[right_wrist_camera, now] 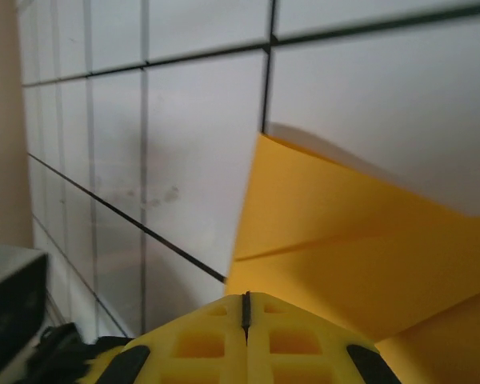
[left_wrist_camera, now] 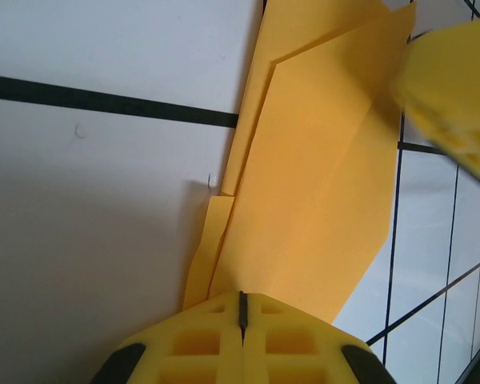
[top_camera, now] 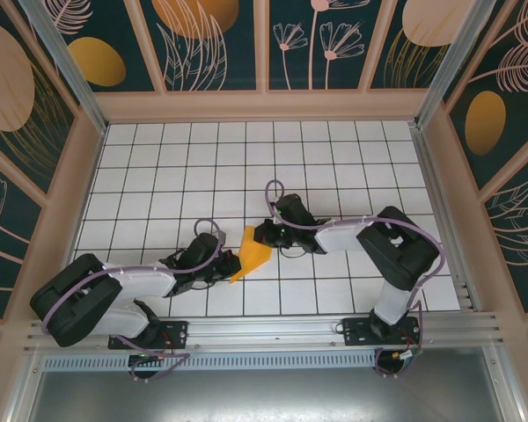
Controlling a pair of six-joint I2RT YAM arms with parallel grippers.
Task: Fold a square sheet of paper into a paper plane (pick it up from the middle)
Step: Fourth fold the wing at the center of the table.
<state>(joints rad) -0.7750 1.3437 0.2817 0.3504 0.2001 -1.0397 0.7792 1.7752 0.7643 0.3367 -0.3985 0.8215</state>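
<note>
The square sheet of paper (top_camera: 249,253), already folded into a narrow layered shape, is sitting between the two grippers, a little toward 6 o'clock from the middle of the white gridded table (top_camera: 334,158). In the top view its long axis is running from 12 o'clock down to about 7 o'clock. Whether its lower edge is touching the tiles I cannot tell.

The left gripper (top_camera: 224,259) is coming in at the paper's 8 o'clock side and the right gripper (top_camera: 262,237) at its 1 o'clock side, both arms lying low over the table.

In the left wrist view, the left gripper (left_wrist_camera: 242,300) is showing its yellow fingers pressed fully together, with the paper (left_wrist_camera: 320,184) running in under their tips. They are pinching it. From there the overlapping layers are fanning up toward 1 o'clock. A blurred yellow finger of the right gripper (left_wrist_camera: 456,88) is overlapping the sheet's edge at 2 o'clock.

In the right wrist view, the right gripper (right_wrist_camera: 246,300) is likewise closed tight, with the paper (right_wrist_camera: 344,240) caught at its tips. The sheet is spreading away toward 3 o'clock, one corner pointing to 12 o'clock and a crease crossing it.
</note>
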